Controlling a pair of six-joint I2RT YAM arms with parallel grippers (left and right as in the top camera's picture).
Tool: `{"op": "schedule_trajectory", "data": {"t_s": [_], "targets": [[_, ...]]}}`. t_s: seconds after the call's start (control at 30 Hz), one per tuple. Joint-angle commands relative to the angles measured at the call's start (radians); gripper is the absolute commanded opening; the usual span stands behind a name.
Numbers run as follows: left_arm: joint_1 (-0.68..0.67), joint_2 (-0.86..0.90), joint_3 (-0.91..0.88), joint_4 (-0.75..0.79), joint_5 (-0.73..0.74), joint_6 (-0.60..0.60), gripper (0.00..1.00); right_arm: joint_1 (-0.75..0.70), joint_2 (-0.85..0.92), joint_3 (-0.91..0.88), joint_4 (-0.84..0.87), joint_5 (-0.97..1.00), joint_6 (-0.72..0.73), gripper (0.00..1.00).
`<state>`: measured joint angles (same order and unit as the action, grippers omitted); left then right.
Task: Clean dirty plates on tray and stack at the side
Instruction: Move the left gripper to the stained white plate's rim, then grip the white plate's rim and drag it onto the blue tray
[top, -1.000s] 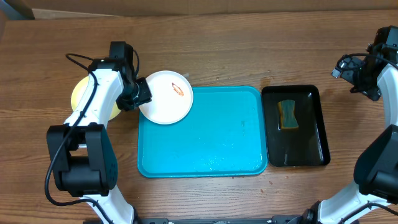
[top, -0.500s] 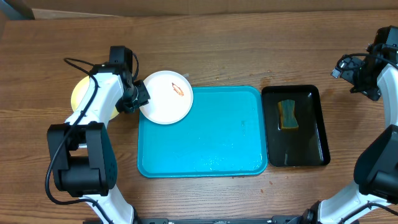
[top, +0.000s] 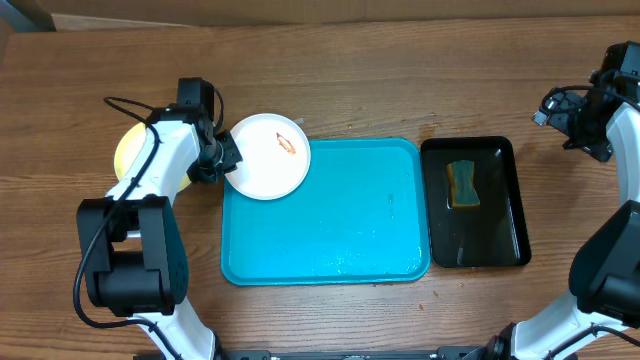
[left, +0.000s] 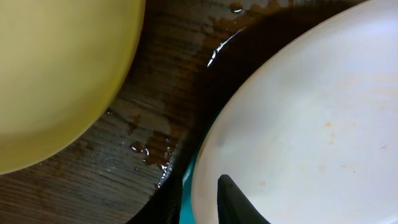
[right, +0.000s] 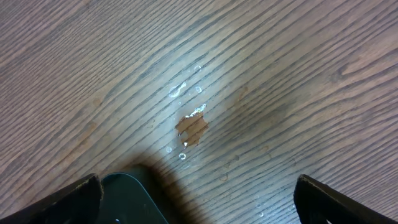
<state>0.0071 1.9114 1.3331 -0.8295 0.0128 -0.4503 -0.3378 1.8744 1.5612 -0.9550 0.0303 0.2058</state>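
At your wooden desk's (top: 400, 80) left edge, a pale yellow round plate (top: 125, 155) lies aside. Left end effector (top: 226, 160) closes on the smeared, uncleaned white round plate (top: 262, 165) overhanging the turquoise plastic tray (top: 330, 220). Right end effector (right: 199, 202) gapes.

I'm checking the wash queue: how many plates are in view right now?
2. A round white plate with an orange smear overlaps the turquoise plastic tray's upper-left corner; a pale yellow round plate lies left of it, partly under the left arm. Another may be hidden.

The counter (top: 400, 80) was dark brown wood with a strong grain; water droplets (left: 148, 149) glistened on it under bright light; a paler strip (top: 300, 18) ran along its far edge.
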Motion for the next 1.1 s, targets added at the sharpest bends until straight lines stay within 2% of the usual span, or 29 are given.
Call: {"op": "schedule_trajectory", "data": {"t_s": [0.0,0.23,0.4,1.07], "targets": [[0.005,-0.002,-0.015,0.012,-0.017,-0.007,0.22,0.001,-0.01,0.001,0.005,0.002,0.003,1.0],[0.005,-0.002,-0.037,0.046,-0.016,-0.008,0.21,0.001,-0.01,0.001,0.005,0.002,0.003,1.0],[0.005,-0.002,-0.043,0.052,-0.016,-0.008,0.17,0.001,-0.01,0.001,0.005,0.002,0.003,1.0],[0.005,-0.002,-0.055,0.068,-0.016,-0.011,0.16,0.001,-0.01,0.001,0.005,0.002,0.003,1.0]]}}
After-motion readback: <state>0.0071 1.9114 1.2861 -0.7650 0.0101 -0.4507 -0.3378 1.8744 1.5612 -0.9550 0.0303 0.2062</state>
